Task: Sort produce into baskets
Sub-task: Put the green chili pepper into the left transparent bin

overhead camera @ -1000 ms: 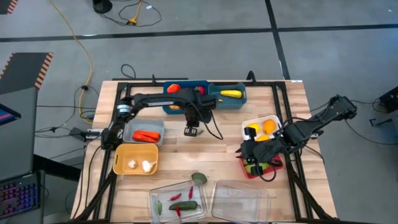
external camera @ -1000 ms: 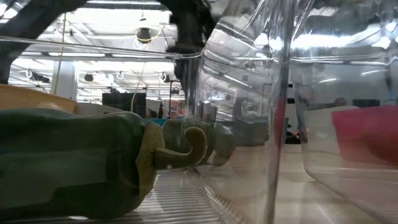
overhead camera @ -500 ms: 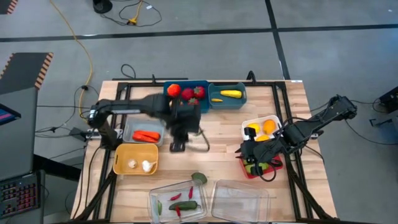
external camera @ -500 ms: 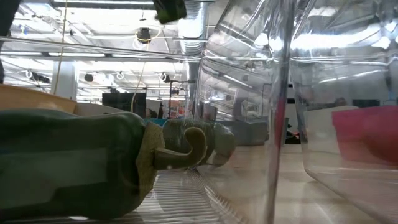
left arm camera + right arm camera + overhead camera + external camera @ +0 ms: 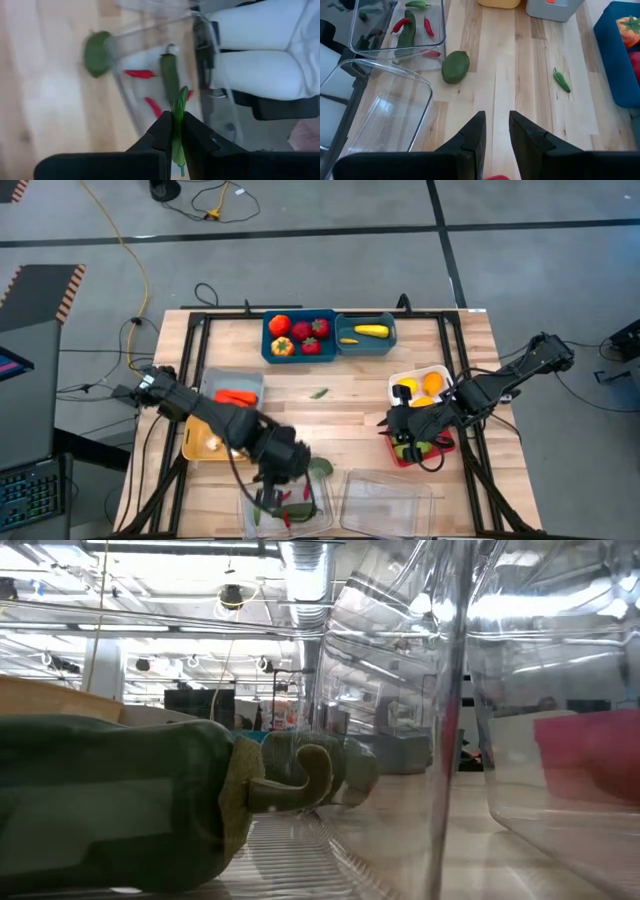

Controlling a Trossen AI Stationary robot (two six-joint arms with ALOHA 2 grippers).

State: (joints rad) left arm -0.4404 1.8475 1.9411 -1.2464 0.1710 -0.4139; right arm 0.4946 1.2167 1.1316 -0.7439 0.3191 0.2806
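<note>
My left gripper [image 5: 274,485] [image 5: 176,119] hangs over the left clear tray [image 5: 310,518], shut on a thin green pepper [image 5: 179,99]. That tray [image 5: 131,107] holds red chilies [image 5: 139,74] and a large green pepper [image 5: 169,75], which also fills the low view [image 5: 110,800]. A round green fruit [image 5: 321,466] rests on the table at the tray's far edge. A small green pepper [image 5: 319,392] [image 5: 561,80] lies on the table's middle. My right gripper [image 5: 392,423] [image 5: 496,122] is open and empty beside the magenta-red bin [image 5: 442,448]. My left gripper pinches the thin green pepper between its two fingertips [image 5: 162,125]. The fingers point down at the tray. The pepper's upper end [image 5: 181,95] sticks out past the tips, and the pepper is lifted clear above the tray.
Two teal bins at the far edge hold red and orange produce [image 5: 298,335] and yellow produce [image 5: 365,332]. A grey bin [image 5: 232,380], a tan-yellow bin [image 5: 200,438] and a white bin [image 5: 420,373] hold produce. A second clear tray [image 5: 385,500] stands near right.
My left gripper has swung from beside the far teal bins toward the table's near edge, and now stands over the left clear tray. My right arm has kept still.
</note>
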